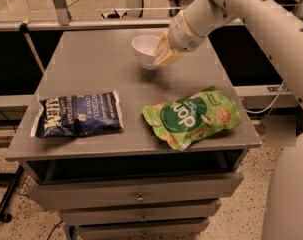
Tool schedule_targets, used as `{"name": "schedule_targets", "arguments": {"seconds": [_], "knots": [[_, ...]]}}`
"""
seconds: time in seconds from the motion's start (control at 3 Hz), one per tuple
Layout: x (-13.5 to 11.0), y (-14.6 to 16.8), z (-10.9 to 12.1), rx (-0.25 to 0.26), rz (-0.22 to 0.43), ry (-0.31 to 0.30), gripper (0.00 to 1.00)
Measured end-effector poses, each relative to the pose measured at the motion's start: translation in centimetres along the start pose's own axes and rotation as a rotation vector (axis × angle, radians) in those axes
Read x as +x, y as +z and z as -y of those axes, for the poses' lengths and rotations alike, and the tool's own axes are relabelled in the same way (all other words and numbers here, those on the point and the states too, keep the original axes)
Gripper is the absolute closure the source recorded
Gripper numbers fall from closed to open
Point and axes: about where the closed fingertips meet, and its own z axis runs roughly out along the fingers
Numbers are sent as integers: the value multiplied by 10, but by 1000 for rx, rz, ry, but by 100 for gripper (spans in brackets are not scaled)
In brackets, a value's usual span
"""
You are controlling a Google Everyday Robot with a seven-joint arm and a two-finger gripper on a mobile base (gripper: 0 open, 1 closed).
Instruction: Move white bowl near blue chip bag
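Camera view looks down on a grey desk (91,64) from its front side. White robot arm (231,9) comes in from the far right corner, reaching down and left over the desk. Gripper (162,55) sits near the far edge, a bit right of the desk's middle, at the right side of the white bowl (142,46). Yellowish fingers (167,59) are closed onto the bowl's right rim, one seemingly inside the wall and one outside. Bowl is upright, opening up, inside looks bare. Cannot tell if its foot rests on the desk or sits just above it; a dark shadow lies right under it. Blue chip bag (78,114) lies flat by the front left corner, long side roughly along the front edge, white lettering facing up, white seam ends at left and right. Bowl is well apart from the blue bag, toward the far edge and further right, with bare desk between them. Green snack bag (193,116) lies flat by the front right corner, slightly angled, just beside the front edge. Green bag and blue bag are apart, with a gap at mid front. Green bag is nearer the gripper than the blue one but touches neither it nor the bowl. Under the desktop is an open slot, then stacked drawers (138,198) with small knobs.
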Motion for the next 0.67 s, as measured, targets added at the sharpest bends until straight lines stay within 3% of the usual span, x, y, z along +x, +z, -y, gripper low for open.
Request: {"name": "schedule_targets", "arguments": {"seconds": [0.33, 0.67], "knots": [[-6, 7, -1, -23, 9, -26, 100], [-34, 17, -5, -69, -1, -140, 100]]}}
